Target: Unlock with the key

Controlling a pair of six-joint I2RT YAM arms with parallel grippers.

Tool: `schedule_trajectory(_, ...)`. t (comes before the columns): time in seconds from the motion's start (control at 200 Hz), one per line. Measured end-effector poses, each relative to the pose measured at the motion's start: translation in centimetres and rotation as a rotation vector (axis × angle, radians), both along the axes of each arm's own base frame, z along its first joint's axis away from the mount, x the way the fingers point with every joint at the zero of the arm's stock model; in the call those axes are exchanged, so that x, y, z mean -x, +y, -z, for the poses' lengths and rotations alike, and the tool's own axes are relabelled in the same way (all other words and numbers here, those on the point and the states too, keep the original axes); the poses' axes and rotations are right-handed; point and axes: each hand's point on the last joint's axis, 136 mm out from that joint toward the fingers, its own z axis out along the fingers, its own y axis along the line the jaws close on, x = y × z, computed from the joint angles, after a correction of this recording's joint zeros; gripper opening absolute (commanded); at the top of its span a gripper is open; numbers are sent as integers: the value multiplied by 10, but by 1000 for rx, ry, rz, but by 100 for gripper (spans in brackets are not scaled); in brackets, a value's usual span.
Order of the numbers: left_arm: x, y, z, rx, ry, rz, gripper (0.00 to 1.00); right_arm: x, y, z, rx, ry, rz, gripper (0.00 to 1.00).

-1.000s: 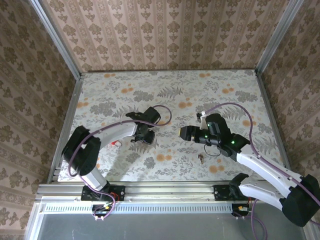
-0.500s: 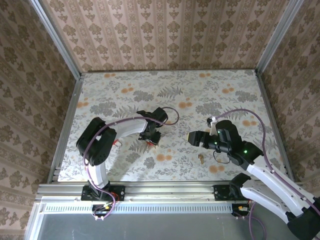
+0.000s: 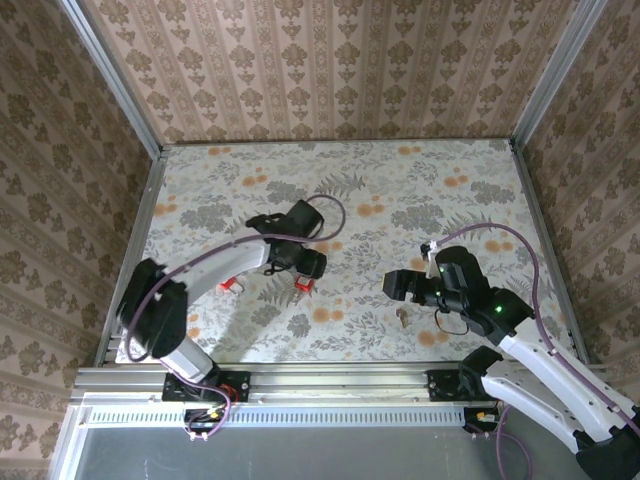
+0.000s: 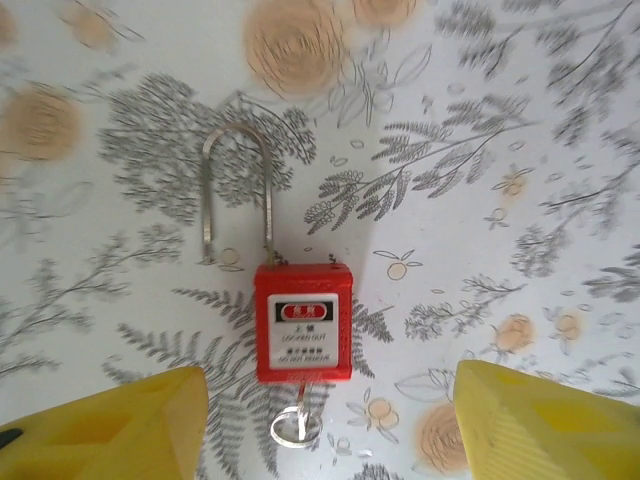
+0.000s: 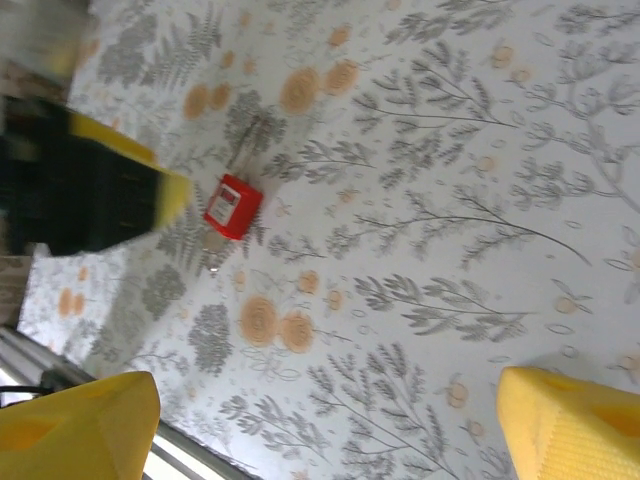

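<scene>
Since the earlier frame the left gripper (image 3: 308, 264) has drawn back off the red padlock (image 4: 302, 322) and its jaws have widened. The right gripper (image 3: 394, 285) has withdrawn further to the padlock's right. Both sets of jaws stand wide, holding nothing.

The padlock lies flat on the bench (image 3: 430, 180). One leg of its shackle (image 4: 236, 190) is in the body and the other is clear of it, and a silver ring (image 4: 297, 427) sits at its base. The key (image 3: 402, 317) lies right of the padlock, just nearside of the right gripper. A second padlock (image 3: 230, 285) lies to the left.

Bare bench runs beyond the padlock to the far wall. The front rail (image 3: 330, 378) is near.
</scene>
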Motion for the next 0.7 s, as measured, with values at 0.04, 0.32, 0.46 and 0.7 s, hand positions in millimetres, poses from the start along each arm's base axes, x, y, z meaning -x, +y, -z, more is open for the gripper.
schedule_trajectory(0.04, 0, 6, -12, 25, -25, -14, 78, 2, -6, 4, 26, 11, 16, 91)
schedule_trajectory(0.32, 7, 63, -83, 259, -209, -162, 94, 14, -28, 36, 137, 103, 73, 87)
schedule_trajectory(0.46, 15, 72, -113, 370, -309, -165, 98, 23, -32, 71, 174, 207, 85, 78)
schedule_trajectory(0.7, 25, 84, -137, 451, -398, -170, 98, 34, -32, 125, 224, 360, 93, 65)
